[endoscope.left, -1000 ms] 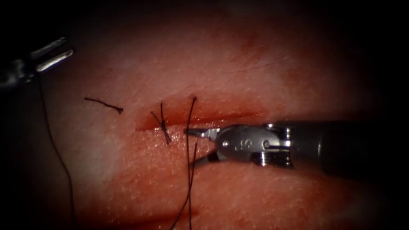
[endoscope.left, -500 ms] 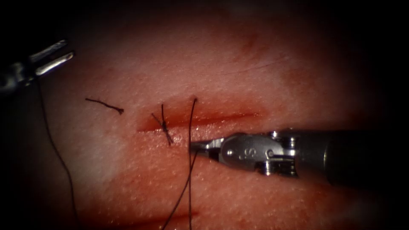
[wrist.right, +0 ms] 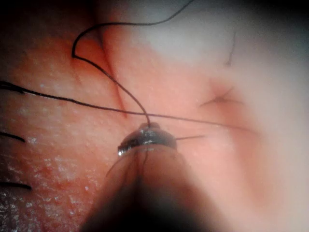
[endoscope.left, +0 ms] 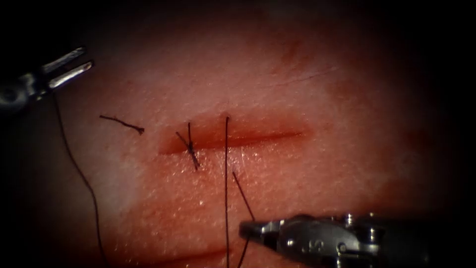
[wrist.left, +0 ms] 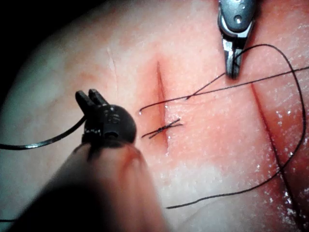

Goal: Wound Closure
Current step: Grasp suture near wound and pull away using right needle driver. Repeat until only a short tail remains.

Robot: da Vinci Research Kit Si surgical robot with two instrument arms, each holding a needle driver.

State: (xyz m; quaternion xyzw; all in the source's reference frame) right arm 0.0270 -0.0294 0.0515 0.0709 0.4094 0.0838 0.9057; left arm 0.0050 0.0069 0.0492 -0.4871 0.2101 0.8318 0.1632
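1. Nearest, the right gripper point(endoscope.left: 248, 230) comes in low from the right. It is closed on a long thread point(endoscope.left: 243, 196) partway along, gripping it right at the tips.
2. That thread rises from the tissue point(endoscope.left: 307, 178) just near-side of the cut point(endoscope.left: 267, 135) and runs taut and straight to the gripper. Beside it, a long strand goes from a point just beyond the cut, across it, and on toward the near edge.
3. Judgement: the thread is fine, light and limp, and likely slick from the red fluid. It should be held flat between the tips. A hard pinch or a sharp pull could fray or snap it.
4. The tissue looks soft and moist. A steep pull would probably tear the thread through the cut's edge.
5. Left of the strand, a tied knot point(endoscope.left: 191, 149) crosses the cut.
6. Further left, a loose cut end point(endoscope.left: 121, 121) lies on the tissue, well apart from the knot.
7. Farthest, at the left, the left gripper point(endoscope.left: 87, 57) hangs narrowly parted with nothing between its tips. More thread trails from under its wrist toward the near edge.
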